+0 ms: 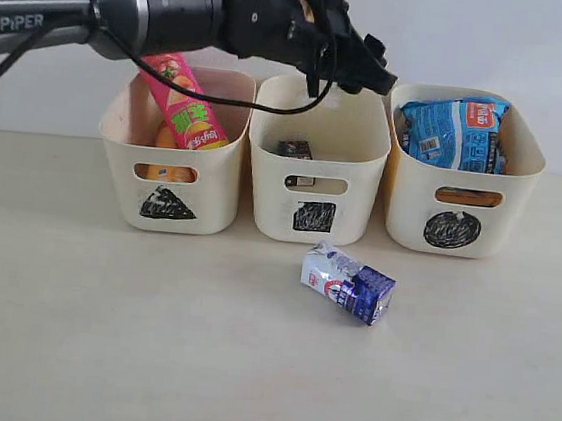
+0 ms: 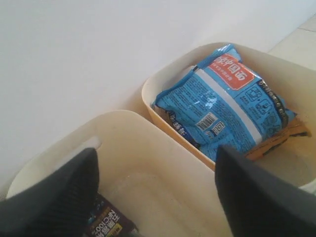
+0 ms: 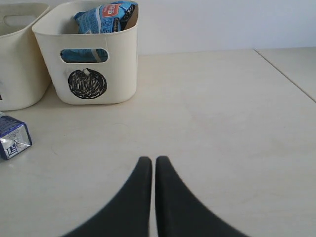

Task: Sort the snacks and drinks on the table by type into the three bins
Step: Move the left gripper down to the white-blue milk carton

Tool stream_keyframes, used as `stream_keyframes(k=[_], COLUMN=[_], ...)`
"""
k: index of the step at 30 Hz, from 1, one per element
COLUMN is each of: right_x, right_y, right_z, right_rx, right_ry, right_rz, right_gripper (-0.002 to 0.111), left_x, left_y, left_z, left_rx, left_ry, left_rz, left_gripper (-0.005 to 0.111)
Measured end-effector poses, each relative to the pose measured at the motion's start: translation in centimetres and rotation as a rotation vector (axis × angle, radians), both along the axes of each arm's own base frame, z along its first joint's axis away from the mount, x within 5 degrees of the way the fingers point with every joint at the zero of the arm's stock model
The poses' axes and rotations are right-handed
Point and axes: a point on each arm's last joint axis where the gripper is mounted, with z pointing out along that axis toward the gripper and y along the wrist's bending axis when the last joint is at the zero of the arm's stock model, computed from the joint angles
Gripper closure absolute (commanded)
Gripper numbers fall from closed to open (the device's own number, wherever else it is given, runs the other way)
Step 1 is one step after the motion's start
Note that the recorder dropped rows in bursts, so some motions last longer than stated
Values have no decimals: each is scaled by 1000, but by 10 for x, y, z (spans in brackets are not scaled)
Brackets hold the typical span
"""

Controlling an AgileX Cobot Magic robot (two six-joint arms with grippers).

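My left gripper (image 1: 367, 76) hangs open and empty above the middle bin (image 1: 319, 139), the one marked with a square. Inside that bin lies the dark purple carton (image 1: 294, 150), also seen below the jaws (image 2: 106, 222). The pink-and-green tube (image 1: 187, 102) leans in the triangle bin (image 1: 174, 149), with something yellow-orange showing beside it. The blue noodle packet (image 1: 452, 131) fills the top of the circle bin (image 1: 463, 169), over an orange-brown packet (image 2: 291, 132). The white-and-blue carton (image 1: 348, 283) lies on its side on the table before the bins. My right gripper (image 3: 154, 162) is shut and empty over the bare table.
A white wall stands right behind the bins. The pale table (image 1: 147, 337) stretches in front of them, and a seam or edge (image 3: 284, 74) runs along its far right in the right wrist view.
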Motion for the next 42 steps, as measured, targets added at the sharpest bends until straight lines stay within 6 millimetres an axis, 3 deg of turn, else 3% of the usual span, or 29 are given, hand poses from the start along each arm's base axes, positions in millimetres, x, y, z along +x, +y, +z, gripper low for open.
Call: stream_keyframes(k=[7,13,19,25,31,35,36,39,40,42], right_x=[0,0,0,0,0,0,0,0,0,0], right_y=[0,0,0,0,0,0,0,0,0,0], right_z=[0,0,0,0,0,0,0,0,0,0], right_rx=[0,0,0,0,0,0,0,0,0,0], right_ry=[0,0,0,0,0,0,0,0,0,0], right_rz=[0,0,0,0,0,0,0,0,0,0], right_gripper=[109,109,109,109,109,109,109,109,109,109], left_x=[-25,-44,-74,-108,-115,-107,-105,-97,-95,-92], left_y=[7,20,10,-14,-27,-31,-31,-35,-37,-40], left_z=[19,22,12,9,-17,-44,-49,-70,-75,-83], left_rx=[105,278,524,689,809,879,891,924,922,920], left_ry=[145,287,336,208,134,154,157,153,147,142], left_rz=[-11,-72,-413,-833,-1055,-1085,-1083,-1067,-1061,-1054], left_gripper=[65,103,103,103,103,85,63,26,17,12])
